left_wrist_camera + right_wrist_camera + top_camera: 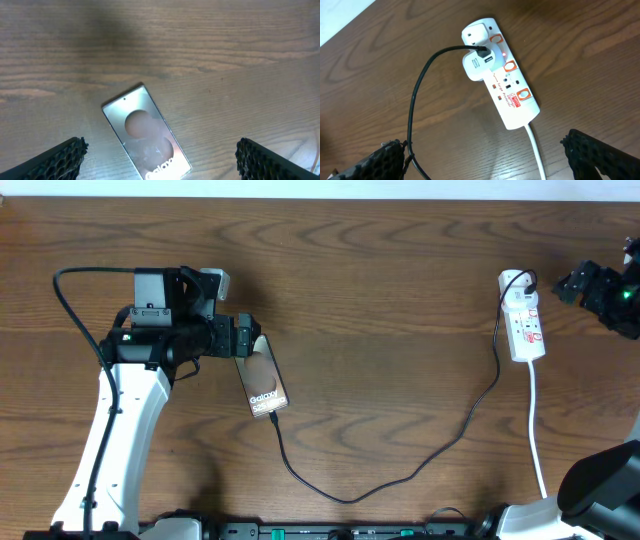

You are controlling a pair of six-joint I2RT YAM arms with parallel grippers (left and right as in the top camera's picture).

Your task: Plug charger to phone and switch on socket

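Note:
The phone [265, 385] lies flat on the wooden table, screen up, with white "Galaxy" lettering at its near end. In the left wrist view the phone [147, 132] lies between and just ahead of my open fingers. My left gripper [248, 340] hovers over the phone's far end, open and empty. The thin black charger cable [350, 498] runs from the phone's near end in a loop to the socket [525, 320], a white power strip. In the right wrist view a white adapter [479, 65] sits in the socket [512, 95], and a small red light glows beside it. My right gripper [575, 283] is open, right of the socket.
The socket's white cord [538, 440] runs toward the table's front edge and shows in the right wrist view [536, 150]. The charger cable [417, 95] lies well below my right gripper's fingers. The left arm's black cable [75, 310] loops at the far left.

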